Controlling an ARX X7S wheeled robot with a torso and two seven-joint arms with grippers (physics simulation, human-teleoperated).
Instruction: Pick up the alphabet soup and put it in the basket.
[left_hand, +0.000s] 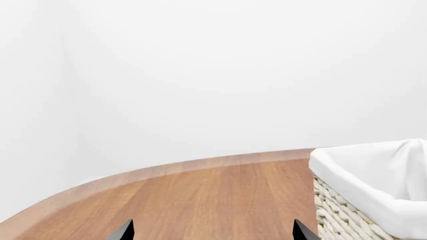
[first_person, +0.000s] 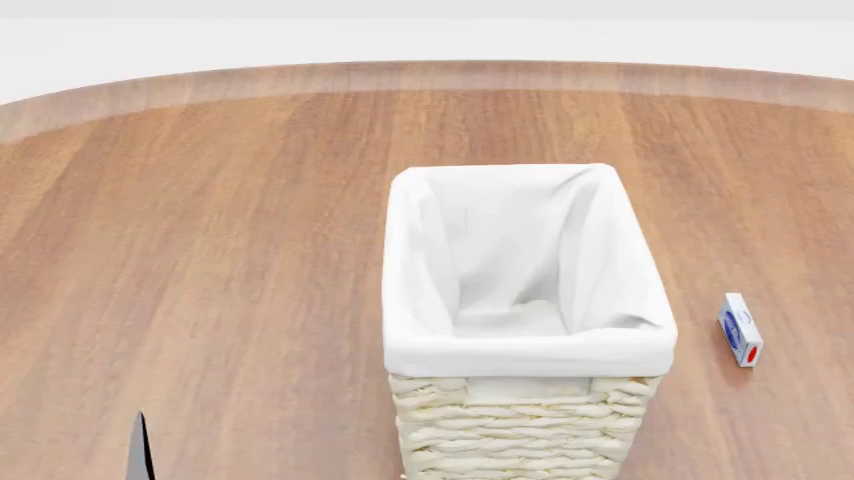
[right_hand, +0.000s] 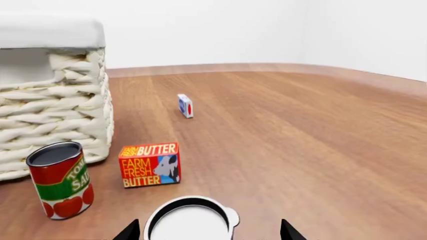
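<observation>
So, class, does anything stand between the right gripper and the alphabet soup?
Nothing visible does: the alphabet soup sits directly ahead between the fingertips of the open right gripper. The tomato can and butter box stand beyond it.

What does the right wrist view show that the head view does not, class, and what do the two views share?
Only the right wrist view shows the red-and-green tomato sauce can with a dark top, the red-and-orange butter box, the white round top of a can between the right gripper's dark fingers, and white walls. Only the head view shows the inside of the cream woven wicker basket's white cloth lining. Both show that basket, the small blue-and-white box and the wooden table.
</observation>
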